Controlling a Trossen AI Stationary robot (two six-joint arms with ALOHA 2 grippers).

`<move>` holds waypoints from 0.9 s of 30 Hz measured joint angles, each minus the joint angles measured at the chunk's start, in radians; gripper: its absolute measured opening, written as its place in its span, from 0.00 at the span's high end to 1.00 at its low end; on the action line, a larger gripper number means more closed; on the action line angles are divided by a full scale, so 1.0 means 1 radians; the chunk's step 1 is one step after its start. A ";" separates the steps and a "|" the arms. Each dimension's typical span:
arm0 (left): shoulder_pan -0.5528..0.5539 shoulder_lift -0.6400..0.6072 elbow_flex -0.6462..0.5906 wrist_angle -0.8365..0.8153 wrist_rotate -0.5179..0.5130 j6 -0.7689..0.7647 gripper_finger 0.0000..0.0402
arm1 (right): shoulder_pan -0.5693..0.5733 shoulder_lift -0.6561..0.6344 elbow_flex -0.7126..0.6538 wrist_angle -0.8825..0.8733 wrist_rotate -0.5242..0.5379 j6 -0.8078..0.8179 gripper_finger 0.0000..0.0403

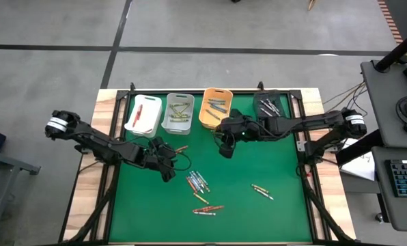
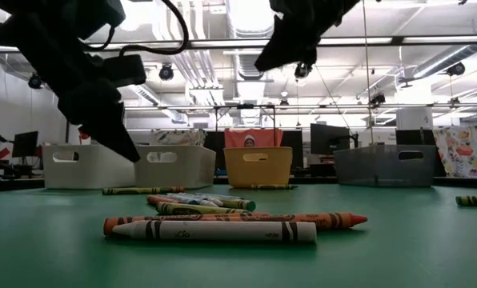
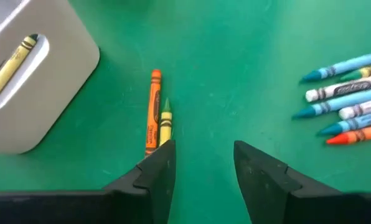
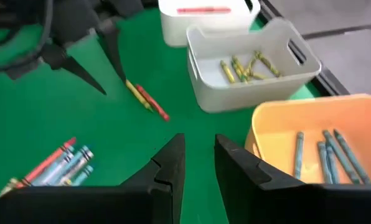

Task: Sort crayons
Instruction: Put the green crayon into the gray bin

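Left tool (image 3: 204,163) fingers parted, empty, over paper-wrapped orange and yellow crayons (image 3: 157,118) | right tool (image 4: 199,155) slightly parted, empty, near orange bin (image 4: 279,124) | green bench (image 1: 258,212)

2 dark, near-black jointed arms are seen, each banded by a white ring near its outer end. Black cables are looped beside the left gripper (image 1: 167,164). Flat, tapered matte-black fingers are carried by the right gripper (image 4: 198,163).
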 joint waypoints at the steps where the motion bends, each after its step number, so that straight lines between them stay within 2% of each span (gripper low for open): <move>1: 0.000 0.005 0.000 -0.001 -0.001 0.007 0.63 | 0.000 0.000 -0.011 0.000 0.000 0.001 0.81; 7: 0.009 0.041 0.000 -0.006 -0.008 0.076 0.62 | -0.001 0.000 -0.093 0.111 -0.004 0.020 0.80; 12: 0.051 0.086 0.000 -0.006 -0.008 0.087 0.63 | -0.001 0.000 -0.140 0.197 -0.050 0.017 0.81; 20: 0.090 0.143 0.000 -0.010 -0.007 0.096 0.63 | -0.001 0.000 -0.145 0.204 -0.050 0.014 0.83; 27: 0.091 0.146 0.000 -0.022 0.037 0.078 0.63 | -0.001 0.000 -0.145 0.203 -0.050 0.013 0.80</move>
